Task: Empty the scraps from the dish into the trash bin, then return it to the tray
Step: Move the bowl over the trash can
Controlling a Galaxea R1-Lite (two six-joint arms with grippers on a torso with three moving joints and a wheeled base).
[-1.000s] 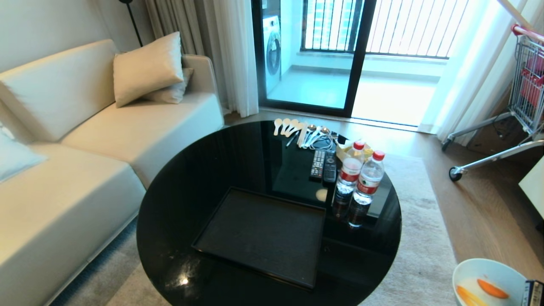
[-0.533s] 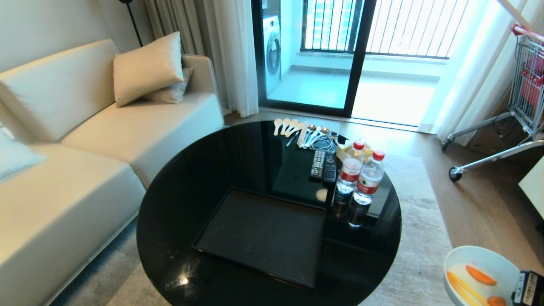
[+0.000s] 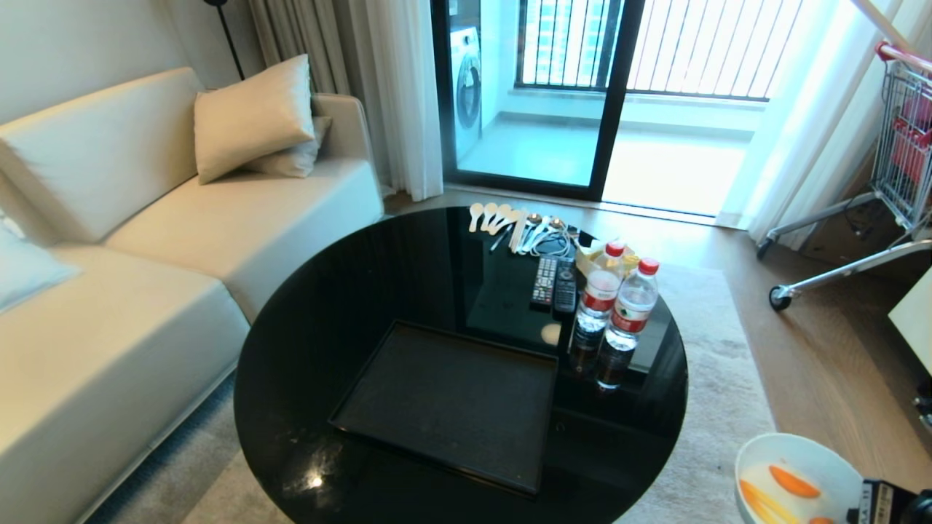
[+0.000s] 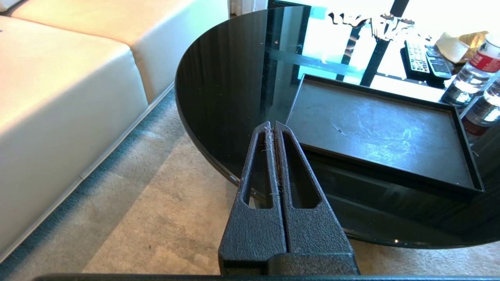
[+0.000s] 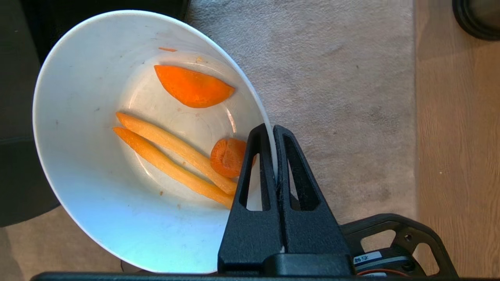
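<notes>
Clamped on the rim of the dish (image 5: 97,164), the right gripper (image 5: 274,134) holds it over the beige rug (image 5: 332,78), off the near right side of the round black table (image 3: 349,306). One finger sits inside the wall, the other outside. Orange chunks and yellow strips, the scraps (image 5: 183,128), lie loose in the bottom. Smooth, stiff and probably breakable, the bowl looks light but slippery; a thin-rim pinch may let it swing when tipped. Over the rug at the table's near left edge, the left gripper (image 4: 273,127) hangs idle with its fingers pressed together. Beyond, the tray (image 3: 451,404) lies bare on the table. Only a dark curved edge in the right wrist view may belong to the trash bin.
</notes>
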